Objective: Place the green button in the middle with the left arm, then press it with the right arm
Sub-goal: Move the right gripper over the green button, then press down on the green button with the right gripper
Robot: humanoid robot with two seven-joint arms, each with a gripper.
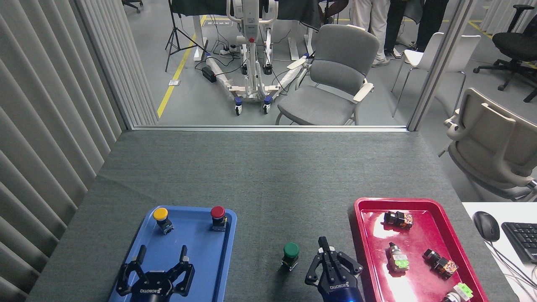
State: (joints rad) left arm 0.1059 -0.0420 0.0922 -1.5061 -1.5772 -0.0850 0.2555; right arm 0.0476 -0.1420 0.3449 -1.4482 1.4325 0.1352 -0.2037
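The green button (pixel 290 254) stands upright on the dark grey cloth (pixel 268 180) between the two trays, near the front edge. My left gripper (pixel 161 253) is open over the blue tray (pixel 201 268), well to the left of the button, holding nothing. My right gripper (pixel 324 244) has its fingers brought together into a point; it sits just right of the green button, not touching it.
A yellow button (pixel 161 217) and a red button (pixel 217 215) stand at the back of the blue tray. The red tray (pixel 423 285) on the right holds several small switch parts. A mouse (pixel 486 225) and keyboard (pixel 522 240) lie at the far right.
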